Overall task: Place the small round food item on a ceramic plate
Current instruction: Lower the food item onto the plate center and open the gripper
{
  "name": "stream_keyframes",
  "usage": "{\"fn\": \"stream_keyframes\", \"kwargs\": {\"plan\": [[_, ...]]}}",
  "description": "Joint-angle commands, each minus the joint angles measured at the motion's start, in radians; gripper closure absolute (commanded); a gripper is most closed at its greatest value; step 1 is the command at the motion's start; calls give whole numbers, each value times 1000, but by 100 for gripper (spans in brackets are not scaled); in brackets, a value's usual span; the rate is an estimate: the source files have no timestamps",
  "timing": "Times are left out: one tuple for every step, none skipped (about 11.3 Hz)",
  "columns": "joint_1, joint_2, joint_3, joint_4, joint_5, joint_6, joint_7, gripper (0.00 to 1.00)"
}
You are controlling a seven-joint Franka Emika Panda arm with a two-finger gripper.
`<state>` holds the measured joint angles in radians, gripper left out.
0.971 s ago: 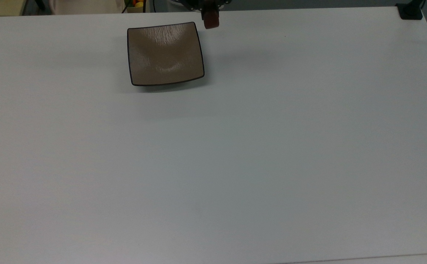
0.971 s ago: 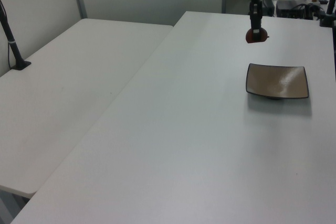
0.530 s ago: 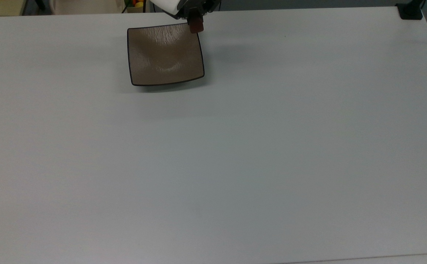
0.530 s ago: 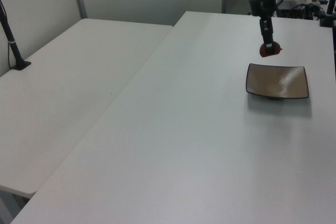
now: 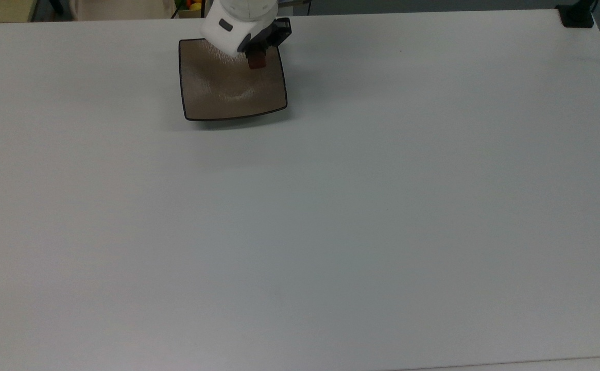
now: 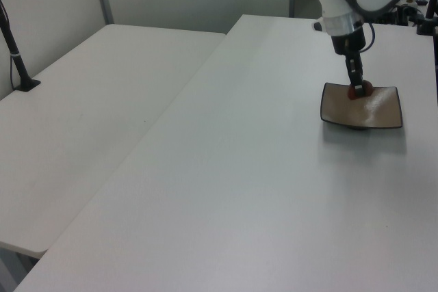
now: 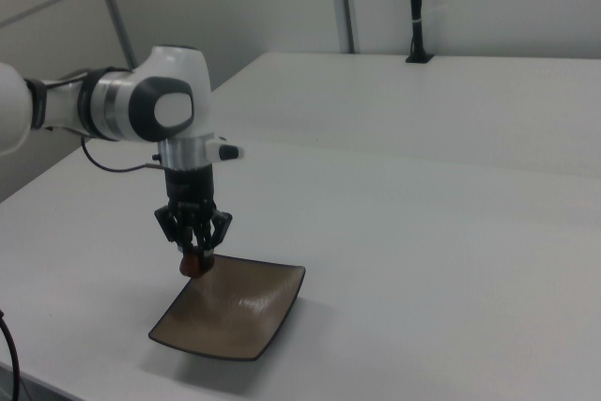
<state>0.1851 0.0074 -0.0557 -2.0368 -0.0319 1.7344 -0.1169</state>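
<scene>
I saw the small round food item [image 7: 192, 265] pinched in the gripper [image 7: 192, 249], half hidden by the fingers; whether it touched the glaze I could not tell. It sat over the ceramic plate [image 5: 230, 93], near the corner at the top view's upper right. The arm [image 7: 141, 108] reached in from the right view's left, wrist pointing down at a slight tilt. The dish otherwise held nothing, resting on the white table [image 5: 361, 216].

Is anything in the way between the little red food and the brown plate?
Nothing visible is. The end effector holds the small round food item right over the ceramic plate, near one edge, with only open space beneath.
</scene>
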Motion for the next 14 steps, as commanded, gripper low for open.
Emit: {"fn": "stream_keyframes", "kwargs": {"plan": [[-9, -49, -47, -130, -16, 164, -18, 71], [-9, -49, -56, -158, -16, 224, -18, 71], [-9, -49, -58, -186, -16, 276, -18, 71], [-10, -47, -58, -207, -16, 310, -18, 71], [-10, -47, -64, -233, -16, 351, -18, 71], [-10, -47, -67, -262, -16, 399, -18, 71], [-10, -47, -67, -284, -16, 439, -18, 71], [-10, -47, -69, -293, -16, 450, -18, 70], [-10, -47, -69, -295, -16, 450, -20, 70], [-10, -47, -69, -295, -16, 445, -21, 68], [-10, -49, -72, -295, -16, 439, -21, 58], [-10, -47, -79, -293, -16, 435, -20, 46], [-10, -50, -79, -292, -16, 433, -18, 33], [-10, -55, -79, -287, -16, 432, -17, 20]]}}
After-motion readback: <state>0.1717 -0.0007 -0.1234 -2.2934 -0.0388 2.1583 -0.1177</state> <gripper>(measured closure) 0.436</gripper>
